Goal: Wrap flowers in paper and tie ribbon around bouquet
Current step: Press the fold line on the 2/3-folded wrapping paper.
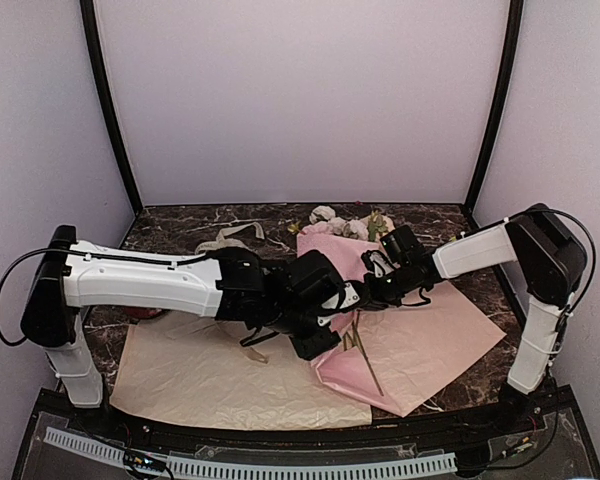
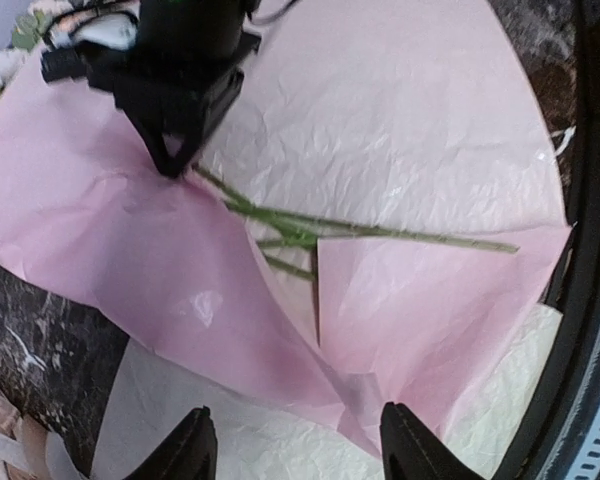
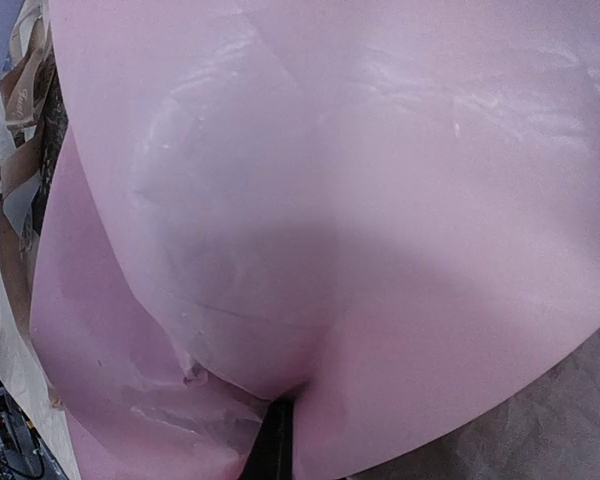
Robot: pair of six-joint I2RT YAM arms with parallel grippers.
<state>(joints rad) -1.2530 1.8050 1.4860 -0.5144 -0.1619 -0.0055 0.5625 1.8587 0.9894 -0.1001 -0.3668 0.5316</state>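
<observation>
1. While the wrap is only half made, the left pincer [image 2: 298, 452] hangs nearest, over the near corner of the paper [image 2: 100, 250]. Its fingers stand well apart with nothing between them.
2. Under that corner lies a cream sheet [image 1: 200, 375], spread on the dark surface [image 1: 170, 228].
3. Just beyond, the paper's left flap is folded across the flowers [image 1: 342, 224]. Their green stems [image 2: 380, 232] lie bare on the half not yet folded.
4. At the flap's edge the right pincer [image 2: 175, 162] is closed tight, seemingly pinching the paper where the stems come out. It may only be pressing there.
5. Farther back, the pink and cream heads stick out of the paper's far end.
6. At the far left the ribbon [image 1: 230, 238] lies loose on the surface, apart from both arms.
7. Folding looks to be the step in hand. Next, the open pincer likely needs to take the left flap's near corner and bring it over the stems while the flap is held down. Tying comes after.
</observation>
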